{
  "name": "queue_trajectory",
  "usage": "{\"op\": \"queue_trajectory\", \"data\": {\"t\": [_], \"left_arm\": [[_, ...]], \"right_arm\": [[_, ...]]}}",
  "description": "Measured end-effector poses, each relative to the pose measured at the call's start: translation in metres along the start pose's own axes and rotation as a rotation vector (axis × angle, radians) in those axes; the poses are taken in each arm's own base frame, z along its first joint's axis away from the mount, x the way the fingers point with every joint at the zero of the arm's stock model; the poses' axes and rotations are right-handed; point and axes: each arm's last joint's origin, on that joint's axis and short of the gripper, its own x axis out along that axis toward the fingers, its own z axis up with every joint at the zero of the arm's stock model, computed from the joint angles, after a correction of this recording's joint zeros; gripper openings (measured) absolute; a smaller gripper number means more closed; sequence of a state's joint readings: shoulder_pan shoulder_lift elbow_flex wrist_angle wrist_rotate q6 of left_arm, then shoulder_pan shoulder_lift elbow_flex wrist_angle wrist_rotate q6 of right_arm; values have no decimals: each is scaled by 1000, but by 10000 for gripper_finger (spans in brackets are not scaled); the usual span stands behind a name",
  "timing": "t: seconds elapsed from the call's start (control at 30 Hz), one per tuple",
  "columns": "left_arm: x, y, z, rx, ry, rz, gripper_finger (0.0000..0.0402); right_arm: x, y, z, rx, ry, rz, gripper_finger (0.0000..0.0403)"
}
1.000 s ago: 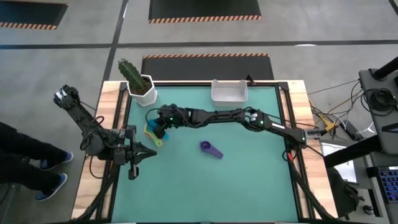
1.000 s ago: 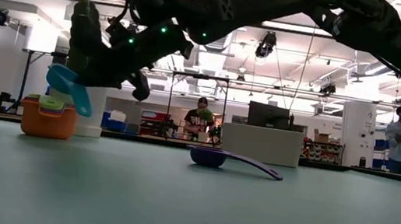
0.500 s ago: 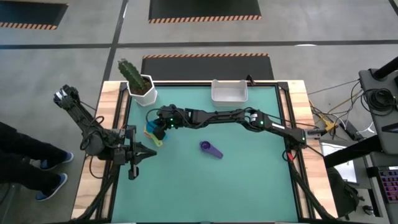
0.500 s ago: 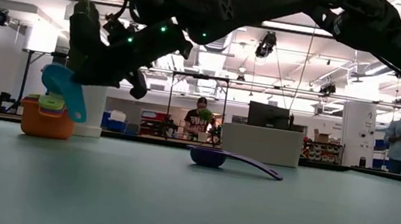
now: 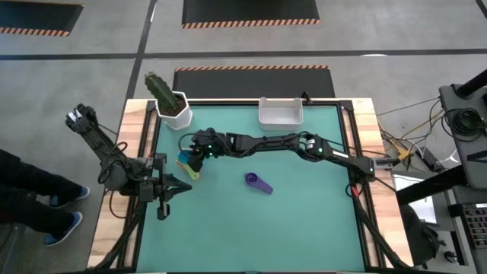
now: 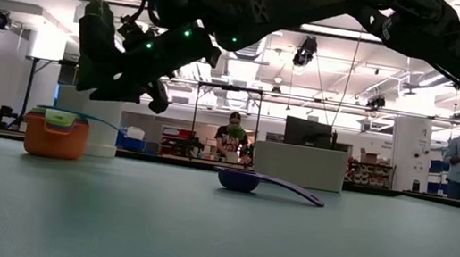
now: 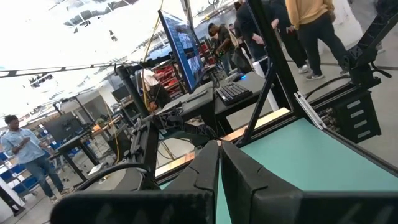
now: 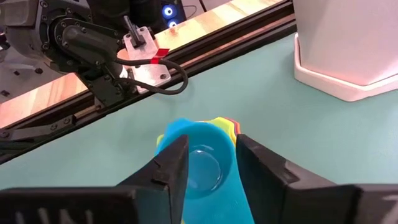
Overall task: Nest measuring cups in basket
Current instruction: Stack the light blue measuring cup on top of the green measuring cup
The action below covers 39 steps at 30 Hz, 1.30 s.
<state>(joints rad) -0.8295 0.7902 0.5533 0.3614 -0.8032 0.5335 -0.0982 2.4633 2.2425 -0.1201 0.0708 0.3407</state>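
Observation:
A stack of nested measuring cups (image 5: 186, 162) stands near the table's left edge, an orange cup (image 6: 54, 141) at the bottom. The teal cup (image 8: 198, 163) lies on top, its handle (image 6: 98, 117) sticking out level. My right gripper (image 8: 211, 148) hovers open just above the stack (image 6: 85, 81), a finger on either side of the teal cup, touching nothing. The purple cup (image 5: 257, 182) rests bowl down on the mat (image 6: 245, 181) at mid-table. The white basket (image 5: 281, 112) sits at the far edge. My left gripper (image 7: 219, 163) waits shut at the left edge (image 5: 169, 185).
A white pot with a green cactus (image 5: 173, 106) stands in the far left corner, close behind the stack. The wooden table frame (image 8: 205, 28) and the left arm's base lie just beyond the stack. People stand in the room behind the table.
The teal cup hung tilted from my right gripper beside the stack, swung lower, then left the fingers. It now lies level on top of the nested cups. The right gripper has stayed above the stack.

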Motion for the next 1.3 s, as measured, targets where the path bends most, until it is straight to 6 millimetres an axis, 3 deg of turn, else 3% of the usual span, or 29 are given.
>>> {"op": "queue_trajectory", "data": {"t": [0.17, 0.3, 0.5, 0.77, 1.03, 1.3], "left_arm": [[0, 0, -1, -10, 5, -2, 0], [0, 1, -2, -58, 46, 62, 0], [-3, -1, -20, -179, 222, 240, 0], [-5, -17, -46, -491, 359, 148, 0], [2, -56, -86, -683, 675, 53, 0], [-1, -73, -116, -642, 889, 146, 0]], "right_arm": [[-5, 0, 5, -57, 31, 63, 137], [-27, 0, 30, -138, 89, 85, 132], [-60, -1, 50, -321, 194, 61, 90], [-87, -10, 59, -419, 297, 45, 23], [-95, -12, 47, -462, 344, 78, 9], [-72, -23, 8, -477, 234, 151, 9]]}}
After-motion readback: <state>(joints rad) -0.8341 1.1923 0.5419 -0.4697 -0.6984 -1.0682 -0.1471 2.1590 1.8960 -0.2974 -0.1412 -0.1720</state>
